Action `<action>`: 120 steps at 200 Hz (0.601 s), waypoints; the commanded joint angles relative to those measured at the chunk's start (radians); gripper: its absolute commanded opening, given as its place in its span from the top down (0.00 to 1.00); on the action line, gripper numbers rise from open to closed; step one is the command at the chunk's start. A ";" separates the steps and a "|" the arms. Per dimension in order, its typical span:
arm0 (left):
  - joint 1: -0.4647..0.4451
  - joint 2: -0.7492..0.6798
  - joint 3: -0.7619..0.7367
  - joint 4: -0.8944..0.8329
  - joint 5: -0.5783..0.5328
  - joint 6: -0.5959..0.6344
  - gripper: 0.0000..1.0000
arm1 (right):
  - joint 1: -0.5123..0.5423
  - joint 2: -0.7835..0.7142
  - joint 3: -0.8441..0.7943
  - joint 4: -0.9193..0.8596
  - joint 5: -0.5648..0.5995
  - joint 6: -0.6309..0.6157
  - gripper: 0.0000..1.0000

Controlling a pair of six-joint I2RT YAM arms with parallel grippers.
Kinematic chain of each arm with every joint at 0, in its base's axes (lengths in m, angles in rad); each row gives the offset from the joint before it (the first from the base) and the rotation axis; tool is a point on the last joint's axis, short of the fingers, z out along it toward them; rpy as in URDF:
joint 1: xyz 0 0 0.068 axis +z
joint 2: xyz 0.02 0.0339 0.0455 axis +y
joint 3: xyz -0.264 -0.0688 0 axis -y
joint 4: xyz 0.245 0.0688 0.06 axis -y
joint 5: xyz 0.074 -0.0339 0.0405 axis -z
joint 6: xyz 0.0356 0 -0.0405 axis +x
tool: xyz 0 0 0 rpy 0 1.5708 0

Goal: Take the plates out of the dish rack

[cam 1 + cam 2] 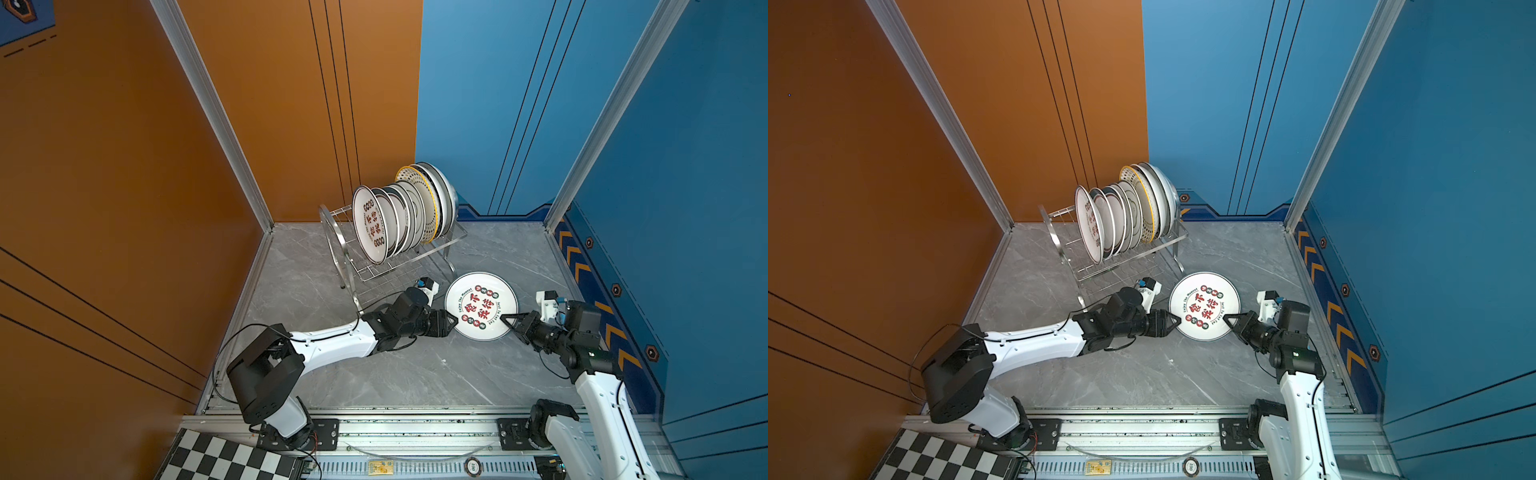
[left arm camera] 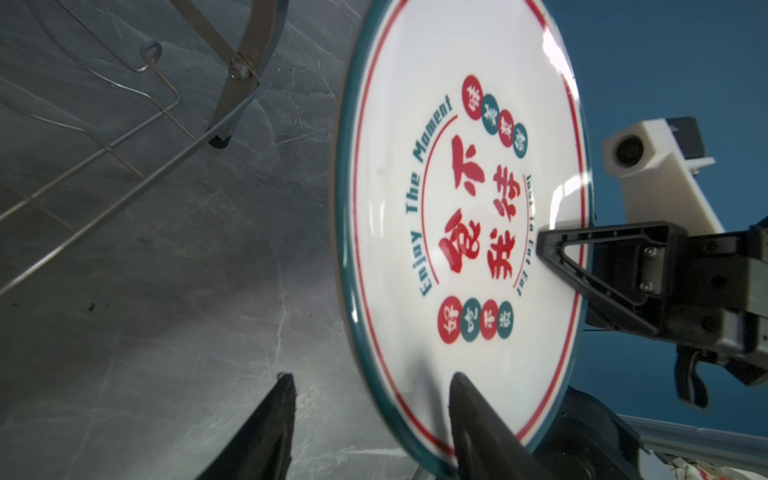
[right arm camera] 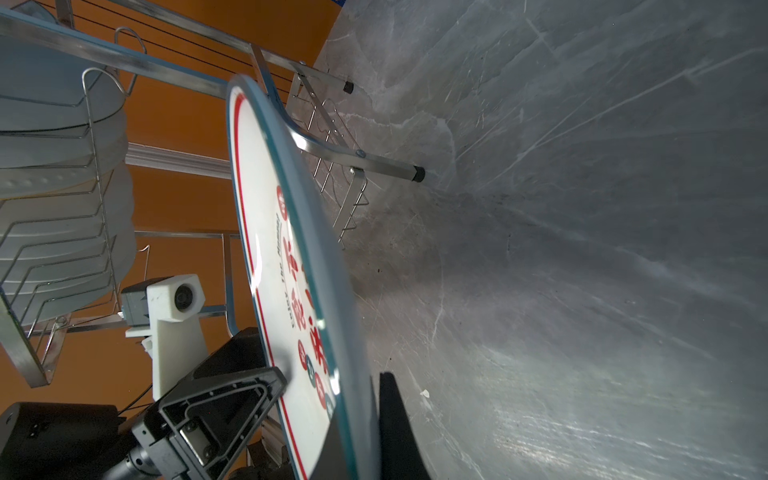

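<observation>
**Operator:** Nearest my head camera is the checkerboard panel [image 1: 220,457] at 7 o'clock in both top views. It sits beside the metal rail [image 1: 415,428] that carries both arm bases.

**Desk:** Where are the plates?

**Operator:** I see one teal-rimmed plate [image 1: 481,306] with red characters out of the dish rack [image 1: 382,274], at 5 o'clock from it. It is over the grey tabletop [image 1: 395,374], tilted, with its face toward the head camera. The other plates [image 1: 399,216] stand on edge in the rack's upper tier, at 12 o'clock on the tabletop.

**Desk:** Who has the loose one?

**Operator:** My right gripper [image 1: 503,318] is clamped on its rim at the plate's 4 o'clock, with one finger on the face and the other beneath. My left gripper [image 1: 455,322] is at the plate's 8 o'clock. In the left wrist view its fingers [image 2: 478,419] straddle the rim with a gap on the underside. I call those jaws apart, not gripping.

**Desk:** Is it touching the tabletop?

**Operator:** I cannot tell whether the low edge rests on it.
</observation>
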 commanded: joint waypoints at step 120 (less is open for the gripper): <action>-0.036 0.120 0.121 0.066 0.087 -0.040 1.00 | -0.019 -0.026 -0.046 0.108 -0.092 0.041 0.98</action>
